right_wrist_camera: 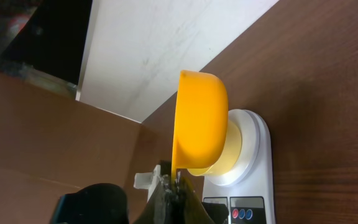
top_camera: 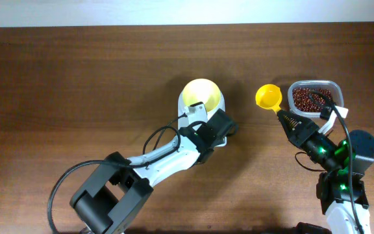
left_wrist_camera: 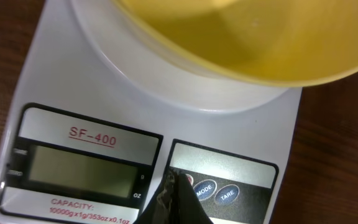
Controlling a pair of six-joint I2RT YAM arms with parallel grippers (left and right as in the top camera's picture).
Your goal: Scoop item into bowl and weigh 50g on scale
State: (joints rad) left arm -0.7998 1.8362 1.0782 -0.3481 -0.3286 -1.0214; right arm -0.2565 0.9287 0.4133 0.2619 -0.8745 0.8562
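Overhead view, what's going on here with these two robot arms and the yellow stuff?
The left end effector, fingers together, is down at the button row on the front of the scale, whose display is blank. The pale-yellow bowl sits on the scale with no beans visible in it. The right end effector holds an empty yellow scoop by its handle, between the bowl and the clear tub of beans.

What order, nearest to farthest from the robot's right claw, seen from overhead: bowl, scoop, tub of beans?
1. Scoop, held by the right gripper itself.
2. Tub of beans, just to its right.
3. Bowl, far to the left.
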